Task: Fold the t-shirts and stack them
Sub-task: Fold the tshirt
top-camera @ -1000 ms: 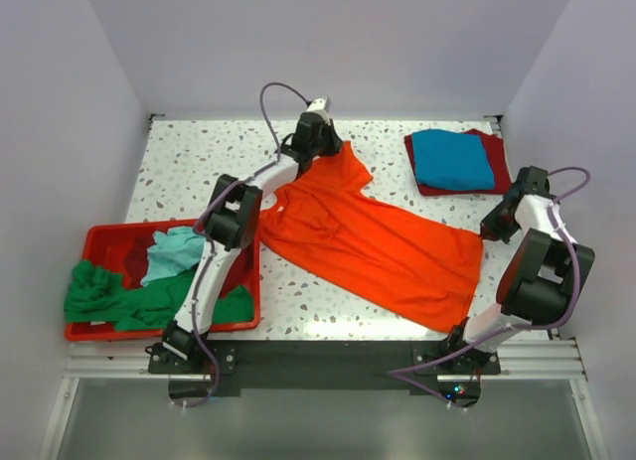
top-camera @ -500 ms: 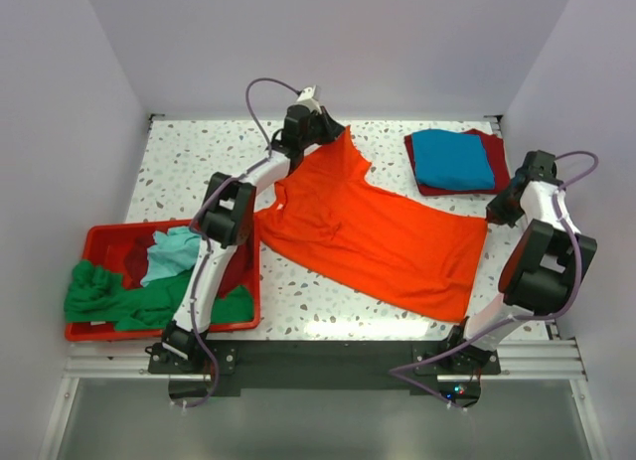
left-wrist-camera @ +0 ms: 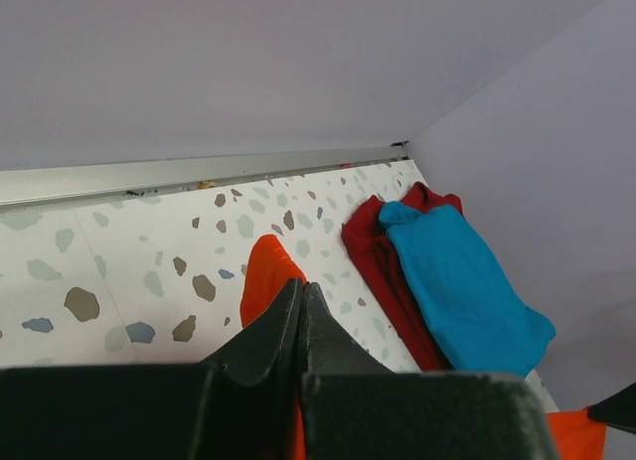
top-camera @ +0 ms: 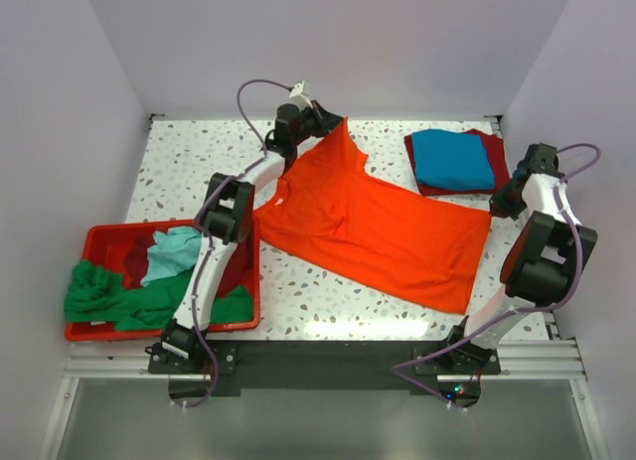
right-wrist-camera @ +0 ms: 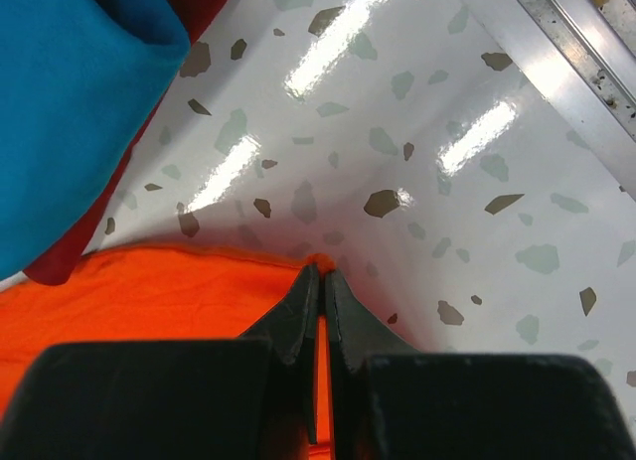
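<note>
Orange shirt spread out, fold not yet begun.
Left gripper (left-wrist-camera: 301, 293) and right gripper (right-wrist-camera: 318, 278) each clamp the orange shirt (top-camera: 373, 231) mid-table; blue shirt (top-camera: 452, 157) on red shirt (left-wrist-camera: 370, 249) lie folded far right; green shirt (top-camera: 109, 299) and teal shirt (top-camera: 174, 253) wait in bin (top-camera: 94, 233).

We see a white speckled tabletop (top-camera: 179, 172) boxed in by plain pale walls (top-camera: 397, 43) on the left, far and right, with an aluminium rail (top-camera: 109, 362) along its near edge.
</note>
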